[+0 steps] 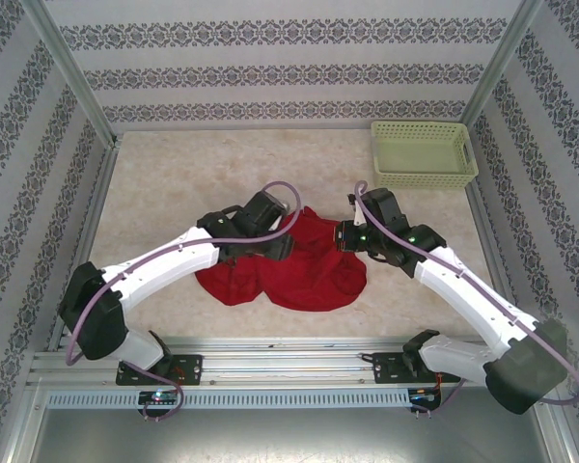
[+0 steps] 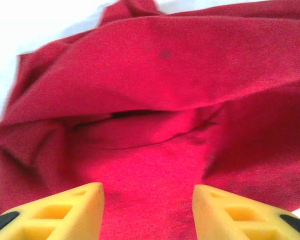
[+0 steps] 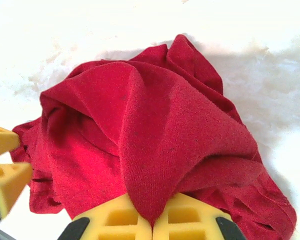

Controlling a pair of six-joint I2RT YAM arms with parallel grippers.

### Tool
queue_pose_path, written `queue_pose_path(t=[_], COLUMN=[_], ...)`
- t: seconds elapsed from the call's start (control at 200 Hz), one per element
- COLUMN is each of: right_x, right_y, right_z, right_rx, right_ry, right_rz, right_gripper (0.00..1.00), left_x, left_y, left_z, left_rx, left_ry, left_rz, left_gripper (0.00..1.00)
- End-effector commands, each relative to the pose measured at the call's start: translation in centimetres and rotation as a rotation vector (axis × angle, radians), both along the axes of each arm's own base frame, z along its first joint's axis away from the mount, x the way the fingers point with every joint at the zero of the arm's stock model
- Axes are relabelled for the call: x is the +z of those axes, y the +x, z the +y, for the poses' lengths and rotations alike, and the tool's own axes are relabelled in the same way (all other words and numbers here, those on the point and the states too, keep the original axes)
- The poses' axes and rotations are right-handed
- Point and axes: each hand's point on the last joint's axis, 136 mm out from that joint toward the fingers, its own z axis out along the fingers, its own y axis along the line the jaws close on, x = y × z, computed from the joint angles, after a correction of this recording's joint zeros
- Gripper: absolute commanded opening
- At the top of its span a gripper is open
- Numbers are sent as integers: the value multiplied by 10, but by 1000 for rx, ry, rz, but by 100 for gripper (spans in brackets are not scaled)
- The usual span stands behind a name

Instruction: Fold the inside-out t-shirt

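Inside-out t-shirt (image 1: 299, 270) | crumpled in a heap on the counter (image 1: 174, 183), near middle, between both arms | right tool (image 3: 152, 222) closed, pinching a fold of it; we judge this is to lift and spread it | left tool (image 2: 147, 200) half wide and empty over the red cloth, free to take another edge

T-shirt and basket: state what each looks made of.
The t-shirt looks like soft knit cloth, matte: fine fabric grain and limp folds show. The basket looks like pale green moulded plastic, judging by its even lattice walls; its gloss is unclear.
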Motion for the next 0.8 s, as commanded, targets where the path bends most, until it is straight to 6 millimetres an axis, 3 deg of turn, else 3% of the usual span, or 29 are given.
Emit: queue_pose_path(t=[0.0,0.185,0.33,0.669,0.794], right_x=[18,32,32,28,30], right_y=[-2,-7,-12,-17,-17], right_z=[3,-2,-2,-2,-1], right_rx=[-2,-10,-7,3,5], right_ry=[38,60,69,71,70], right_rz=[-61,-110,-110,-111,-117], right_gripper=[0,0,0,0,0], left_x=[-19,-39,-52,-55,-65], left_y=[7,24,39,68,71], left_z=[-21,-55,-64,-35,-36], left_rx=[15,-11,-2,104,87], left_ry=[-28,-75,-56,120,132], left_rz=[51,93,81,-40,-22], left_gripper=[49,47,51,63,60])
